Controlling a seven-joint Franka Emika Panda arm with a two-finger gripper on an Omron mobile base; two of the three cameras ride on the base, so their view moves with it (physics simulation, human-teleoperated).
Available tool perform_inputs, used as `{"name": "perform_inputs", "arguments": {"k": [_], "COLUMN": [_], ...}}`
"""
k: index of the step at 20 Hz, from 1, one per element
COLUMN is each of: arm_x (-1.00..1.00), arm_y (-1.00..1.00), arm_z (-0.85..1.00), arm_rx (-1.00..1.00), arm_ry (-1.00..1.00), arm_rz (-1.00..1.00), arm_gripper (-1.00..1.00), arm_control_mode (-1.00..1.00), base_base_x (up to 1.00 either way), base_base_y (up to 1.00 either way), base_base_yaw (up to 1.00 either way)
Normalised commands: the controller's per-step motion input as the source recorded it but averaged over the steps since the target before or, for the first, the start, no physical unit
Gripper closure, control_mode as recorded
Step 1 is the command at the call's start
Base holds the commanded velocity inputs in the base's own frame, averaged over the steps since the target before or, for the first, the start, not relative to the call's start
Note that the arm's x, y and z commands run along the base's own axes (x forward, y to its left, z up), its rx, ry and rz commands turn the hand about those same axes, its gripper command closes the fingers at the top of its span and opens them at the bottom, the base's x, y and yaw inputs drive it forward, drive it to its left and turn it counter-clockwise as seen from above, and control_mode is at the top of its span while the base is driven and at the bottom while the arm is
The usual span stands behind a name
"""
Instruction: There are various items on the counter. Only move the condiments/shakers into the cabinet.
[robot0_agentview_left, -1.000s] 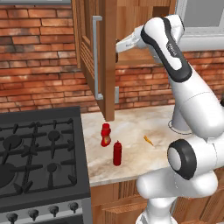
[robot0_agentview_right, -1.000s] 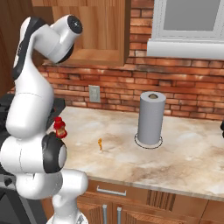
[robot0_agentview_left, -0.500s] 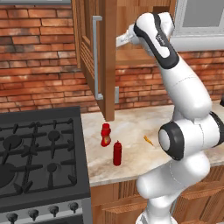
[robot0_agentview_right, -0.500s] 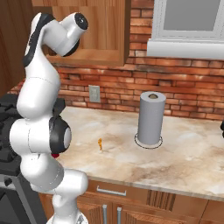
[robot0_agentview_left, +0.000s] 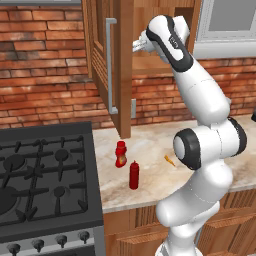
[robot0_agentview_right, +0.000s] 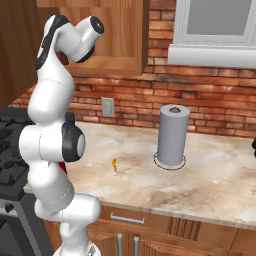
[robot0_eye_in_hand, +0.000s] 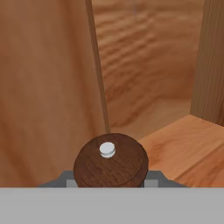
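Note:
My gripper (robot0_eye_in_hand: 111, 180) is shut on the dark brown shaker (robot0_eye_in_hand: 111, 161), whose round top carries a small white knob. It is held inside the cabinet, just above the wooden shelf (robot0_eye_in_hand: 183, 144). From the left base view my hand (robot0_agentview_left: 137, 46) reaches into the cabinet behind its open door (robot0_agentview_left: 102, 60). A curvy red squeeze bottle (robot0_agentview_left: 120, 153) and a slim red bottle (robot0_agentview_left: 134, 175) stand on the counter (robot0_agentview_left: 150, 142) below the door. A tiny orange carrot-like piece (robot0_agentview_left: 170, 160) (robot0_agentview_right: 114, 164) lies to their right.
The black gas stove (robot0_agentview_left: 45, 175) borders the counter on the left. A grey paper towel roll (robot0_agentview_right: 172, 136) stands upright further right on the counter. The door's long grey bar handle (robot0_agentview_left: 110, 65) faces the stove. A brick wall with an outlet (robot0_agentview_right: 107, 106) backs the counter.
The arm has straightened upward and its elbow has swung in closer. The hand has stayed at the cabinet opening with the shaker in it. The bottles and carrot piece have not moved.

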Motion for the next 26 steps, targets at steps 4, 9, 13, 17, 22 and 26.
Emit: {"name": "perform_inputs", "arguments": {"k": [4, 9, 13, 17, 22, 26], "arm_x": [0.33, 0.34, 0.32, 0.29, 0.27, 0.3], "arm_y": [0.16, 0.2, 0.2, 0.17, 0.14, 0.11], "arm_z": [-0.22, -0.08, -0.04, -0.06, -0.1, -0.1], "arm_rx": [0.01, 0.03, 0.02, 0.01, 0.0, 0.0], "arm_ry": [0.03, 0.0, 0.0, 0.0, 0.0, 0.0], "arm_rz": [0.0, 0.0, 0.0, 0.0, 0.0, 0.0], "arm_gripper": [1.0, 1.0, 1.0, 1.0, 1.0, 1.0], "arm_control_mode": [-1.0, -1.0, -1.0, -1.0, -1.0, -1.0], "base_base_x": [0.0, 0.0, 0.0, 0.0, 0.0, 0.0], "base_base_y": [0.0, 0.0, 0.0, 0.0, 0.0, 0.0], "base_base_yaw": [0.0, 0.0, 0.0, 0.0, 0.0, 0.0]}}
